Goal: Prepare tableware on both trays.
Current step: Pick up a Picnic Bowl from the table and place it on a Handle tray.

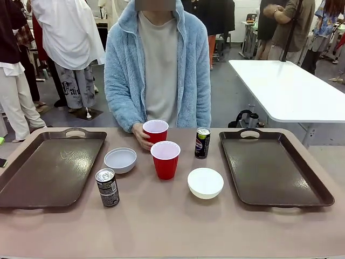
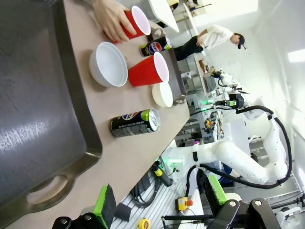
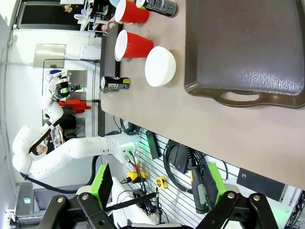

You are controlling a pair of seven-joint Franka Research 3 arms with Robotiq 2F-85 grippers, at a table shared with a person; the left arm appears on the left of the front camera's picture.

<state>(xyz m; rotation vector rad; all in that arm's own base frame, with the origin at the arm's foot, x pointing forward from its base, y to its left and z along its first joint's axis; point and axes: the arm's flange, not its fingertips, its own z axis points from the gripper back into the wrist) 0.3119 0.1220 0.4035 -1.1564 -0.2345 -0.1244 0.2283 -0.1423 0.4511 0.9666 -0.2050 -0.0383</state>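
Observation:
Two dark brown trays lie on the table, the left tray point(image 1: 48, 167) and the right tray point(image 1: 272, 167), both bare. Between them stand two red cups: the far one point(image 1: 156, 131) is held by the person's hand point(image 1: 141, 137), the near one point(image 1: 165, 159) stands free. A white bowl point(image 1: 120, 159) sits left of centre, another bowl point(image 1: 205, 182) right of centre. One dark can point(image 1: 108, 187) stands near the front, another can point(image 1: 202, 142) farther back. My left gripper point(image 2: 159, 202) hangs open off the table's near edge. My right gripper point(image 3: 155, 183) is open too, off the edge.
The person in a light blue fleece stands at the table's far side. A white table point(image 1: 291, 91) stands behind at the right. Cables and tools point(image 3: 157, 183) lie below the table's near edge.

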